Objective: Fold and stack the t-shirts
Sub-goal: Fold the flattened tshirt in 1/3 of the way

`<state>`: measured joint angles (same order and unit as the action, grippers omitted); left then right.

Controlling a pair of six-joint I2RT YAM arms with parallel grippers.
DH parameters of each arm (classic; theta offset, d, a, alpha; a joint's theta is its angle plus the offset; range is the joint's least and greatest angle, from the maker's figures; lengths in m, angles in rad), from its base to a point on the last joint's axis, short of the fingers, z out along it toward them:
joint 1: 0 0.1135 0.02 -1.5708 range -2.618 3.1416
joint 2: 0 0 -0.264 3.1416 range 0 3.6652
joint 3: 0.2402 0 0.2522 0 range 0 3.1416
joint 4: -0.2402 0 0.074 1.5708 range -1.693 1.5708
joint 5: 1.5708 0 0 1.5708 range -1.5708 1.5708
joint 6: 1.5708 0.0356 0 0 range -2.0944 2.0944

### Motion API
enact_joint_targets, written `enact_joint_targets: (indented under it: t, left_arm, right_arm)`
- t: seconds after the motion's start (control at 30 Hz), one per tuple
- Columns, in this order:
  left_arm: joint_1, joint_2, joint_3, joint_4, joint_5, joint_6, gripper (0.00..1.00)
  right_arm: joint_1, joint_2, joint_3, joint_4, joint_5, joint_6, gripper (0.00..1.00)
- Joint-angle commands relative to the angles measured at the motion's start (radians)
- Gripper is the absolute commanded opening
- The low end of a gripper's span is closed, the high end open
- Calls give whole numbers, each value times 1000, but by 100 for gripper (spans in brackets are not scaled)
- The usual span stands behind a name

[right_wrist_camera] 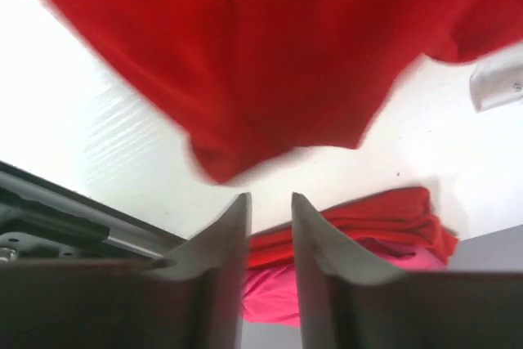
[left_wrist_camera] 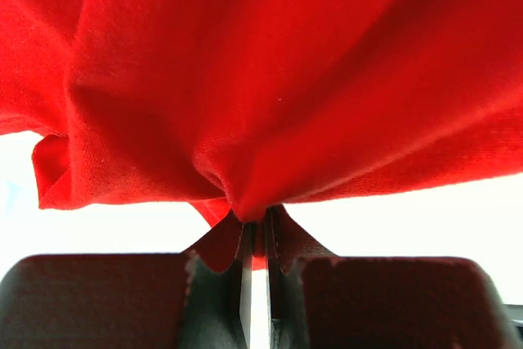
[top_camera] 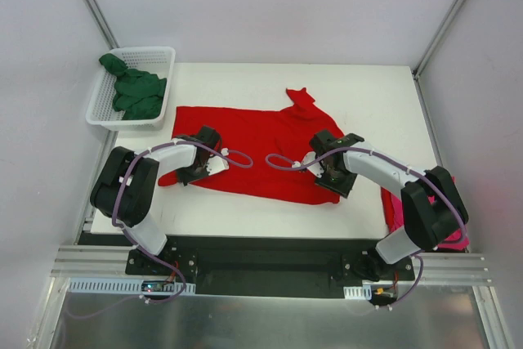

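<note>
Red t-shirt (top_camera: 261,140) — one corner caught, one loose
From above, we are seeing it spread on the table (top_camera: 368,96), both arms at its near hem (readying a fold, we judge). Left wrist: the left gripper (left_wrist_camera: 255,230) is clamping bunched hem. Right wrist: the right gripper (right_wrist_camera: 271,202) is hanging slightly parted, empty — cloth just beyond.

The left arm (top_camera: 135,190) and the right arm (top_camera: 425,206) each pair bulky matte-black joint housings with smooth white link shells. A thin lilac cable (top_camera: 239,155) runs loose along each arm. The jaws are dark grey moulded blocks with thin, paler inner faces.
</note>
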<state>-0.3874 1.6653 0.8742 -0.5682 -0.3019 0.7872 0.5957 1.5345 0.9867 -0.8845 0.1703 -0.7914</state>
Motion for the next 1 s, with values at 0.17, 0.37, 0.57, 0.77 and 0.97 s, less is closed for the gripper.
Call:
enact_joint_targets:
  t: [0.17, 0.37, 0.57, 0.77, 0.97]
  left_arm:
    - [-4, 8, -93, -50, 93, 4, 0]
    - [-4, 8, -95, -48, 86, 7, 0]
    - [-2, 19, -93, -33, 63, -8, 0]
    - [-7, 28, -55, -38, -2, 9, 0]
    - [-19, -56, 113, -81, -6, 67, 38]
  right_arm:
    - [-106, -34, 29, -22, -10, 9, 45]
    - [-117, -106, -2, -50, -245, 134, 41]
    - [-94, -208, -31, -27, -293, 224, 39]
    - [-53, -278, -89, 35, -272, 182, 39]
    - [-16, -339, -164, 99, -272, 107, 40]
